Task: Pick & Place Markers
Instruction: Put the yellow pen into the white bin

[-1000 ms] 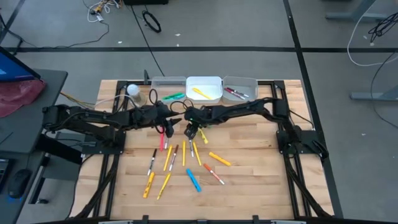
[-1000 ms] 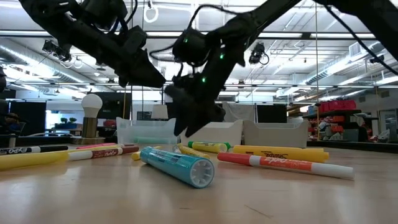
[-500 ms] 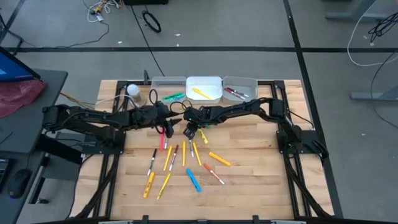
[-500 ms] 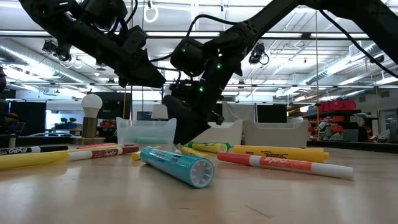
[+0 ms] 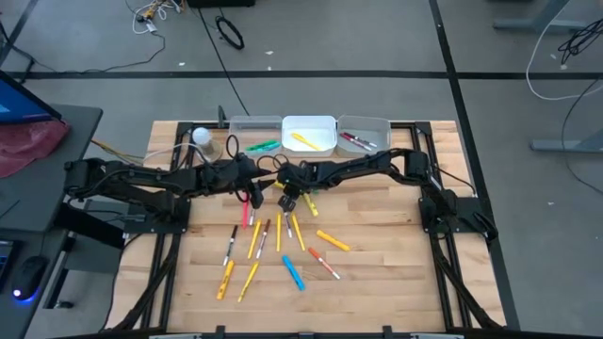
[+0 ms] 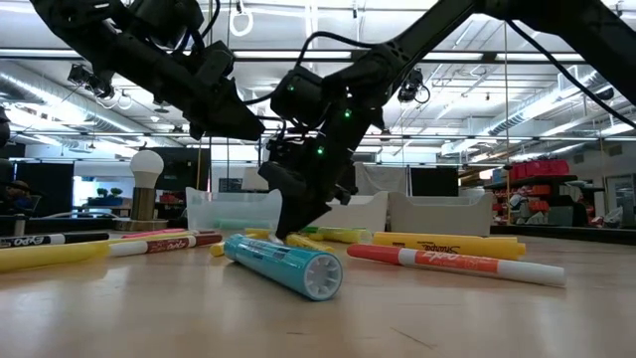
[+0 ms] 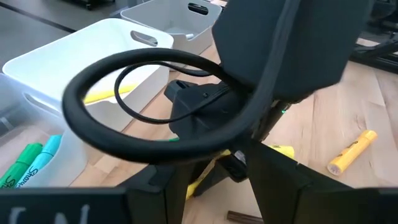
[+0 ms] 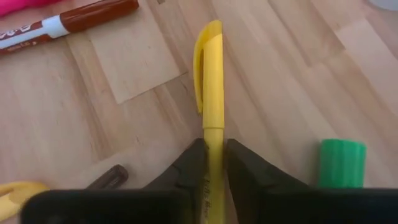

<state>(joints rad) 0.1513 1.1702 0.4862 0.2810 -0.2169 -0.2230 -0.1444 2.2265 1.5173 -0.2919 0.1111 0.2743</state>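
Several markers in yellow, orange, blue and red lie spread on the wooden table. My right gripper is down at the table among the far ones, shut on a yellow marker that lies flat on the wood. The tips of my right gripper reach the table top. My left gripper hangs just to its left, raised above the table, open with nothing between its fingers. My right gripper pinches the yellow marker's barrel between its two fingers, just behind the cap. The fingers slant down from above, one on each long side. The marker lies flat on the table, its capped end pointing away from the gripper.
Three bins stand along the far edge: a clear one with green markers, a white one with a yellow marker, a clear one with red ones. A brown marker and a green cap lie near the held marker. A white bulb stands far left.
My right gripper has sunk to the table and its fingers have shut on the yellow marker. The marker lies where it was.
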